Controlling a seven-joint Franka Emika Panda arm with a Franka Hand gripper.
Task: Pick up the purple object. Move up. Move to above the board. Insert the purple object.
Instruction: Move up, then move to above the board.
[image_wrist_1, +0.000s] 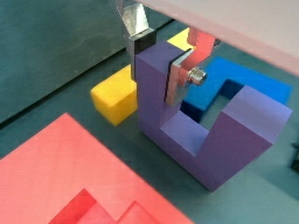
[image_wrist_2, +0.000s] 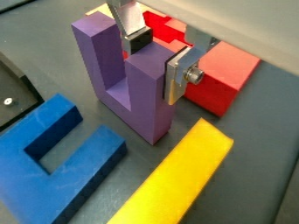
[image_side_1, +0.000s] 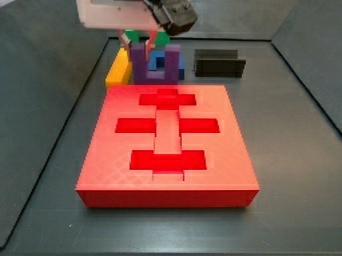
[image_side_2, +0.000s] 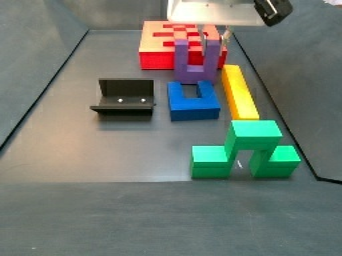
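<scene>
The purple object (image_wrist_2: 131, 96) stands upright, a U with two prongs, and its base bar looks to be resting on the grey floor. My gripper (image_wrist_2: 156, 57) is shut on one prong, one finger inside the U and the other on the prong's outer face. In another wrist view the gripper (image_wrist_1: 160, 57) clamps the same prong of the purple object (image_wrist_1: 205, 131). In both side views the purple object (image_side_1: 163, 64) (image_side_2: 198, 58) sits just beyond the end of the red board (image_side_1: 167, 140) (image_side_2: 158, 48), with the gripper (image_side_1: 152, 45) (image_side_2: 201, 35) on top of it.
A blue U-shaped block (image_side_2: 194, 100) (image_wrist_2: 59, 149) and a long yellow block (image_side_2: 243, 92) (image_wrist_2: 187, 175) lie right beside the purple object. A green block (image_side_2: 247, 150) lies further off. The dark fixture (image_side_2: 123, 97) (image_side_1: 218, 63) stands to one side.
</scene>
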